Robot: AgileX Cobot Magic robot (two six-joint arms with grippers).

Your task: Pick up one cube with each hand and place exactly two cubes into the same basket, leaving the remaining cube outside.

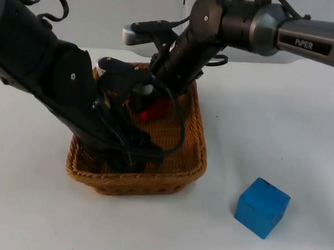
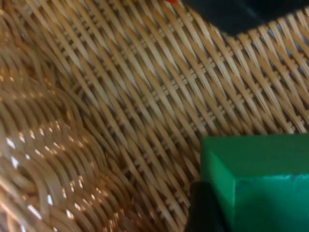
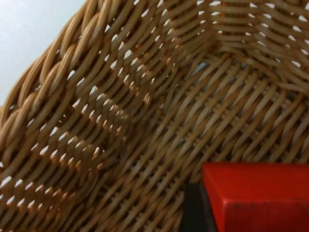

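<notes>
Nearest the top camera, a bright blue cube sits alone on the white desk, well apart from the woven tan wicker basket and outside it. Further back, the rectangular basket rests on the desk with both black arms reaching down into it. From the picture's left, the left arm leans over the basket's near half, and its left hand is low inside, close to the front wall; in the left wrist view a green cube is seen against a black fingertip just above the woven floor, so this hand appears pressed onto the green cube, though the second finger is hidden. From the upper right, the right arm comes down into the basket's far half, and its right hand is pinching a red cube, which shows as a red patch beside the black fingers in the top view. In the right wrist view the red cube lies against a black fingertip, close over the basket's floor and near its woven side wall. Whether either cube already touches the floor cannot be told.
</notes>
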